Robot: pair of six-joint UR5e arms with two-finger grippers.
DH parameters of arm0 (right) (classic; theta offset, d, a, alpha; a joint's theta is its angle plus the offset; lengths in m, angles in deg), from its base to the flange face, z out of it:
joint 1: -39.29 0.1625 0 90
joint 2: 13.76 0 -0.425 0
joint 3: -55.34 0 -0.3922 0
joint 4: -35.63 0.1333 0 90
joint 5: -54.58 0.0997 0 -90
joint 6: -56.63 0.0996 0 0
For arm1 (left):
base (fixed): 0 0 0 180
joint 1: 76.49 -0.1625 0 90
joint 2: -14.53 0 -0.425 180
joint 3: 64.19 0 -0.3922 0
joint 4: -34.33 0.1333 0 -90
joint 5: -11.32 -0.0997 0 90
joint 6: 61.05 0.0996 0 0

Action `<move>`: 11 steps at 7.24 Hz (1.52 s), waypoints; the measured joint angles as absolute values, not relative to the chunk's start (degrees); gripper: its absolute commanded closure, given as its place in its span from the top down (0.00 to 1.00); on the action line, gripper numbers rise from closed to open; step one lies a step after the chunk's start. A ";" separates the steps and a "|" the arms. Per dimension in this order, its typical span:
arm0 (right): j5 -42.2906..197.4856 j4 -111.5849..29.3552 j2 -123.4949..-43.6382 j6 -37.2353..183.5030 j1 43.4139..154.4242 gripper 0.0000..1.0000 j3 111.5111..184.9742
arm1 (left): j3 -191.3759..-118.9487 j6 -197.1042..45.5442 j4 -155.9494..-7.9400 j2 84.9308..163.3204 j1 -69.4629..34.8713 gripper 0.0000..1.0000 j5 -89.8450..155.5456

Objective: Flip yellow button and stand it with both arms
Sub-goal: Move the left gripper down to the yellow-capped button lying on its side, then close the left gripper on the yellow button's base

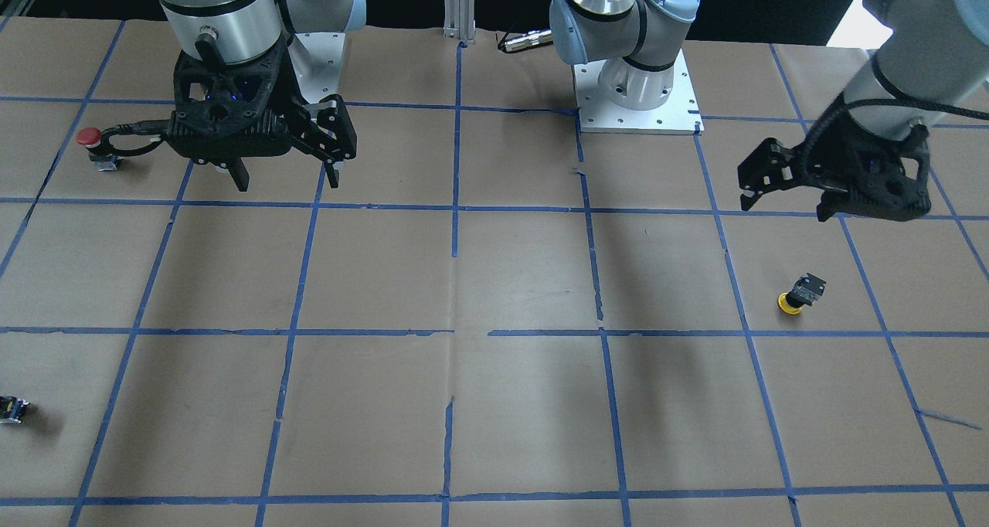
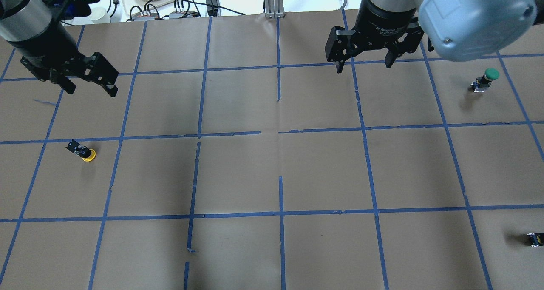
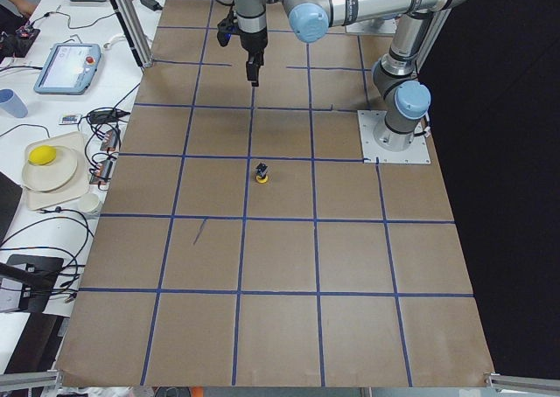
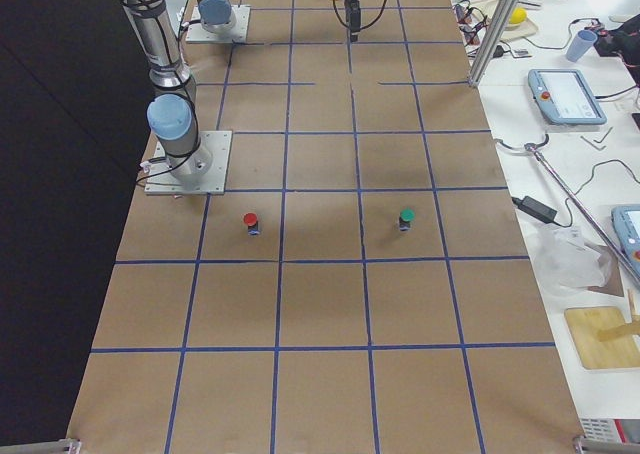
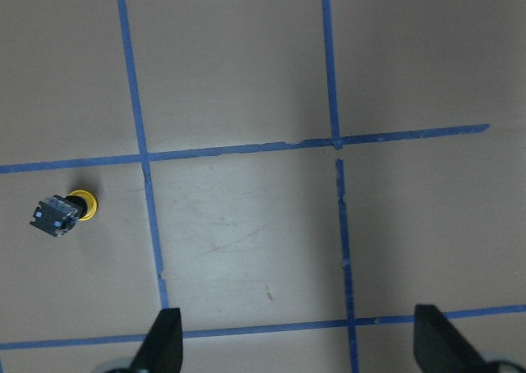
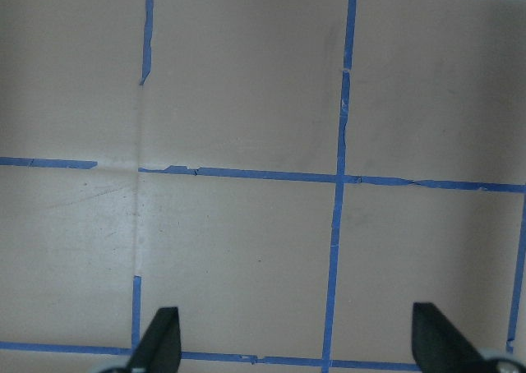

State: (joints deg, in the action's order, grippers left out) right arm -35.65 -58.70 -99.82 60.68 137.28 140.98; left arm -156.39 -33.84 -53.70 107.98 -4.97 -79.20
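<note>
Left gripper [image 2: 91,88] open, near the toppled yellow button [image 2: 83,152]; right gripper [image 2: 364,65] open, well apart. Judged stage: approach. Next, left gripper must lower onto the button.

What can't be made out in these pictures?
Front-facing view: a small dark piece is cut off by the left edge.
Overhead view: a dark block at the right edge is too small to identify.
Left wrist view: body details on the yellow button are blurred.
</note>
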 measured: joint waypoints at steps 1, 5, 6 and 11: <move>-35.57 -58.73 -99.76 60.67 137.29 1.00 140.96 | -157.74 -28.99 -52.15 108.93 -8.32 1.00 -79.09; -35.55 -58.74 -99.67 60.68 137.28 1.00 140.94 | -168.66 -13.08 -35.26 111.96 -16.40 1.00 -78.97; -35.60 -58.74 -99.72 60.68 137.28 1.00 140.94 | -171.63 -8.80 -31.78 112.93 -18.61 1.00 -78.87; -35.68 -58.62 -99.87 60.68 137.29 1.00 140.96 | -174.46 3.92 -18.63 122.32 -20.68 1.00 -77.72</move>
State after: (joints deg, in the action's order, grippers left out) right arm -35.68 -58.62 -99.87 60.68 137.29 140.96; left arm -174.46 3.92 -18.63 122.32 -20.68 -77.72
